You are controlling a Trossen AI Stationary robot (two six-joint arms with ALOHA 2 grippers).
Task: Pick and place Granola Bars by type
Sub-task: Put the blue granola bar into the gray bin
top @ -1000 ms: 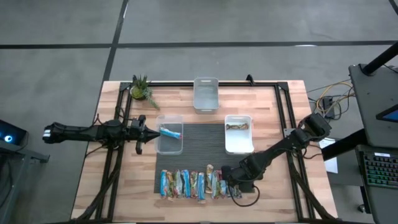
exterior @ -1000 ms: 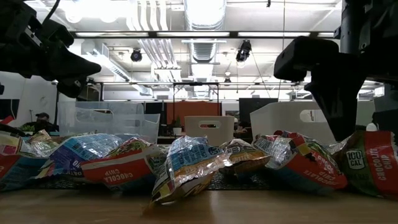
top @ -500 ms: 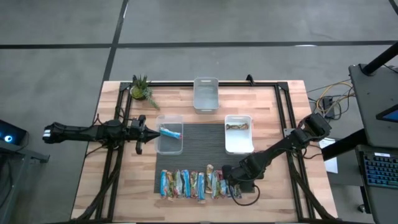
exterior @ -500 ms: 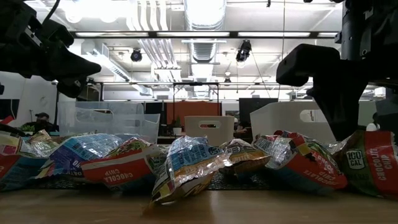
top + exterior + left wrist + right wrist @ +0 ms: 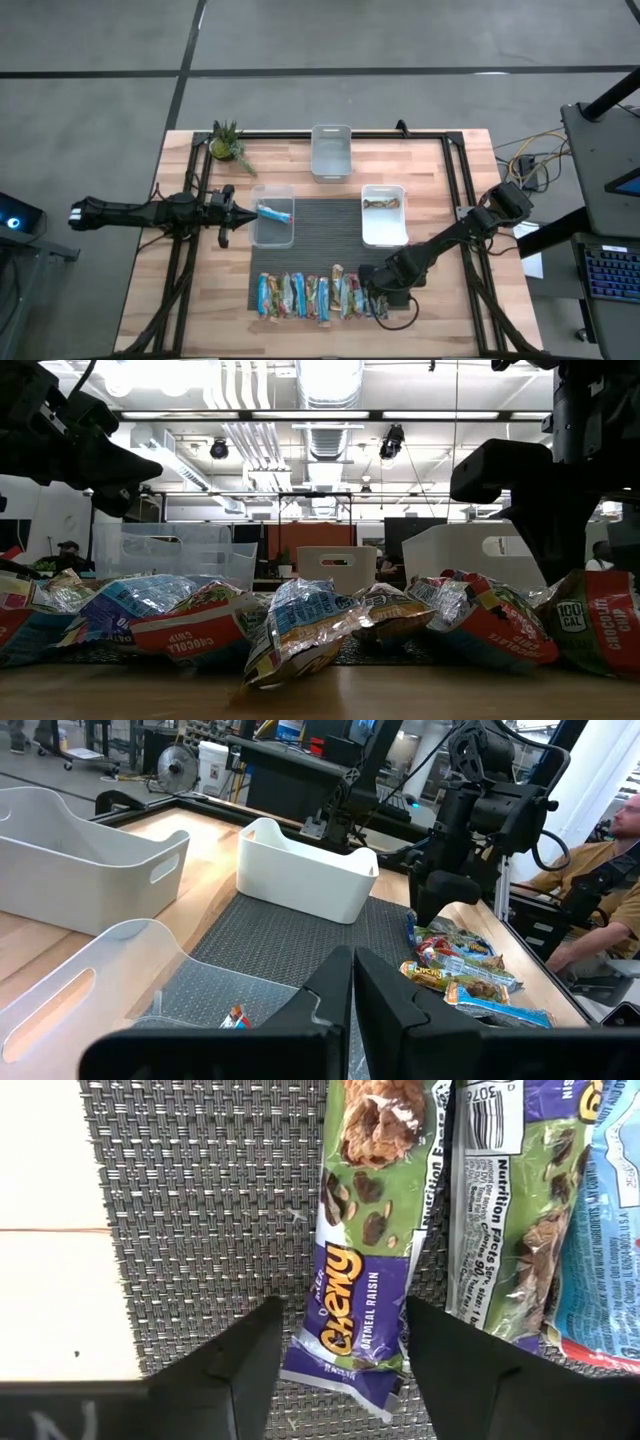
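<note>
Granola Bars [image 5: 318, 297] are laid side by side in 1 row on the dark woven mat [image 5: 330, 215] near the table's front edge. The right gripper [image 5: 340, 1342] is positioned low over the row's right end, fingers apart, straddling 1 purple-and-green Chewy oatmeal raisin bar [image 5: 368, 1230]; no contact with the wrapper can be confirmed. The left gripper [image 5: 236, 210] is held just beside the clear bin [image 5: 273, 228], fingers pressed together, nothing gripped. 1 blue bar [image 5: 275, 212] is seen inside that clear bin. 1 brown bar [image 5: 382, 203] is seen in the white bin [image 5: 384, 232]. A third bin [image 5: 331, 150] sits farther back, with a small plant [image 5: 227, 143] at the table's back left.
</note>
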